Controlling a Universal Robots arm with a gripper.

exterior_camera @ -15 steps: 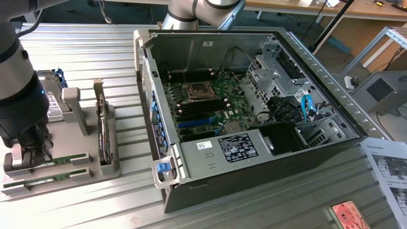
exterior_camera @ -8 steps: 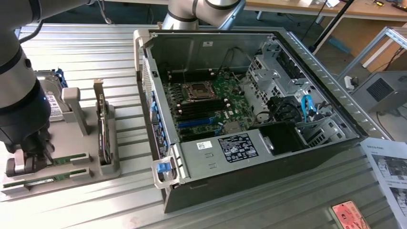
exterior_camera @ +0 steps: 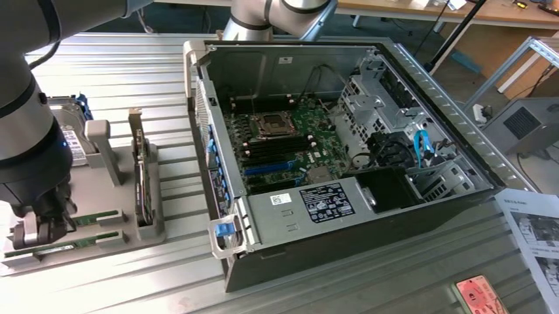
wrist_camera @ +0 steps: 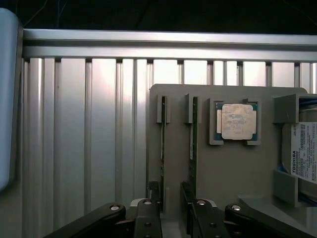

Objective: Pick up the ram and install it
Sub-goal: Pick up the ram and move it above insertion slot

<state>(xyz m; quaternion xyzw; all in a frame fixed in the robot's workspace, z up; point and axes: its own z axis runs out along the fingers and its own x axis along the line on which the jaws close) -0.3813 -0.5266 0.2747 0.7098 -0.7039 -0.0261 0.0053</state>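
Two ram sticks, thin green boards, stand on edge in slots of a grey holder tray (wrist_camera: 233, 173). One ram stick (wrist_camera: 162, 144) and the other (wrist_camera: 193, 146) run side by side towards my gripper (wrist_camera: 170, 191). The gripper is open, its black fingers (wrist_camera: 153, 198) apart, low over the near ends of the sticks, holding nothing. In the exterior view the gripper (exterior_camera: 39, 235) hangs over the tray's end at the far left, with the ram sticks (exterior_camera: 96, 218) lying beside it. The open computer case (exterior_camera: 410, 196) with its green motherboard (exterior_camera: 292, 140) stands apart, towards the exterior view's right.
On the tray also sit a square silver processor (wrist_camera: 237, 121), a hard drive (wrist_camera: 303, 153) and an upright card (exterior_camera: 140, 176). The table is ribbed aluminium (wrist_camera: 74, 139) with a raised rail along its edge. A printed sheet (exterior_camera: 535, 235) lies beside the case.
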